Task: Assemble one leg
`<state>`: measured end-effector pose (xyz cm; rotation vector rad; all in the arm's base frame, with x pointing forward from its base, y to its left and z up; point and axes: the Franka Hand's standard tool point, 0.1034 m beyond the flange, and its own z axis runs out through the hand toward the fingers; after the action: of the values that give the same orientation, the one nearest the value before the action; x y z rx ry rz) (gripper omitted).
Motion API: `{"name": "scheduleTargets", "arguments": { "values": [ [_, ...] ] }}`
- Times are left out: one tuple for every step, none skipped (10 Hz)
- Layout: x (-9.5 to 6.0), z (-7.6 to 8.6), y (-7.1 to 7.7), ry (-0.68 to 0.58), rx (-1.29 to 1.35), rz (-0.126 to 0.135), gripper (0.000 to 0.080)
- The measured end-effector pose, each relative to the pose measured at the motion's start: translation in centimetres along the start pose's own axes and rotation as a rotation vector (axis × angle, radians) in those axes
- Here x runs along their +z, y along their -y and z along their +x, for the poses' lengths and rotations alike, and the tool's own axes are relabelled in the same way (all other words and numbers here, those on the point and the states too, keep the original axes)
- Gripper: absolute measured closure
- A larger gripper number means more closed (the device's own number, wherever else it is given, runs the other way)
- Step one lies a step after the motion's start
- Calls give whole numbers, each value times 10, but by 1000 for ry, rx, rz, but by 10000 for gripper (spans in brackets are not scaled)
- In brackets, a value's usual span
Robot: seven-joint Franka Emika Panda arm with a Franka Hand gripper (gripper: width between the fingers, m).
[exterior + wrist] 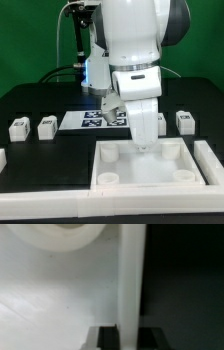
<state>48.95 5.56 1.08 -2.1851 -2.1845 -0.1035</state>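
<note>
black table | claw clenched on panel rim | leg, marker board well apart behind

The big panel lies at the front of the desk. The marker board lies behind it. A leg and a second leg sit on the exterior view's left of that board. Another leg sits on its right. The pincer is down at the panel's back rim, with one of its fingers on each side of the rim.
</note>
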Motion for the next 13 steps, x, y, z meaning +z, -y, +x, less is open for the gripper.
{"name": "scheduleTargets", "arguments": {
  "values": [
    [0, 6, 0, -4, 3, 2, 739],
    [1, 11, 0, -9, 0, 1, 739],
    [1, 11, 0, -11, -2, -1, 739],
    [1, 11, 0, -13, -3, -8, 739],
    [1, 11, 0, -14, 0, -13, 739],
    [1, 11, 0, -13, 1, -13, 733],
    [1, 11, 0, -13, 2, -12, 733],
    [2, 10, 0, -13, 2, -12, 540],
    [2, 10, 0, -13, 2, -12, 362],
    [2, 10, 0, -13, 3, -12, 231],
    [2, 10, 0, -13, 3, -12, 231],
    [2, 10, 0, -13, 3, -12, 168],
    [2, 10, 0, -13, 3, -12, 168]
  ]
}}
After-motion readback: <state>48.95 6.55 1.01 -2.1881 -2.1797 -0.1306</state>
